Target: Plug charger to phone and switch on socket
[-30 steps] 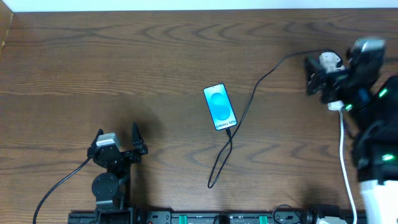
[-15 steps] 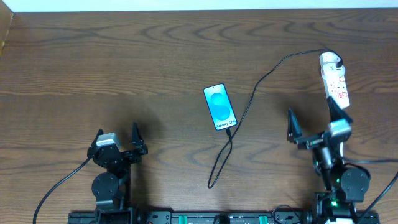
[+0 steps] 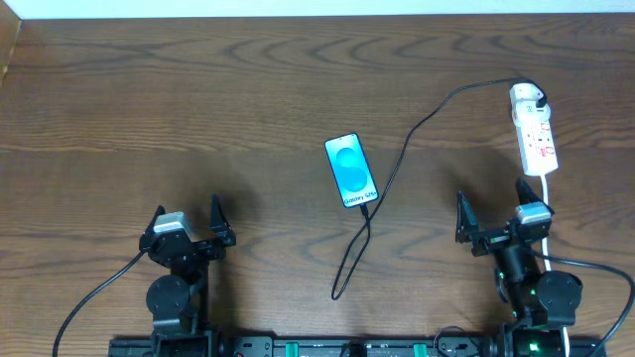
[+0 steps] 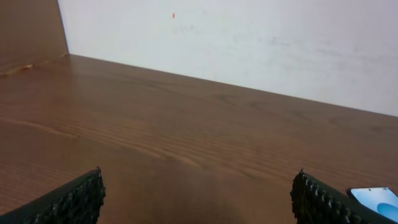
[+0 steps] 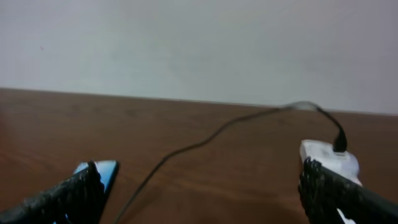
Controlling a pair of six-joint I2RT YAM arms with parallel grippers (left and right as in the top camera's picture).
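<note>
The phone (image 3: 350, 171) lies screen up at the table's middle, its blue screen lit. The charger (image 3: 402, 154), a thin black cable, runs from the black plug on the far end of the socket (image 3: 536, 134), loops toward the front, and meets the phone's near end. The socket is a white strip at far right. My left gripper (image 3: 188, 213) is open and empty at front left. My right gripper (image 3: 493, 210) is open and empty, in front of the socket. The right wrist view shows the phone (image 5: 107, 170), charger (image 5: 205, 140) and socket (image 5: 328, 154) between open fingers (image 5: 199, 183). The left wrist view shows open fingers (image 4: 198, 190) and a phone corner (image 4: 377, 198).
The socket's white cord (image 3: 546, 188) runs toward the front and passes behind my right arm. A white wall (image 3: 317, 8) borders the table's far edge. A black rail (image 3: 347, 347) with the arm bases lines the front edge.
My right arm has pulled back from over the socket to the table's front right, leaving the socket uncovered. The left arm, phone and charger have not moved.
</note>
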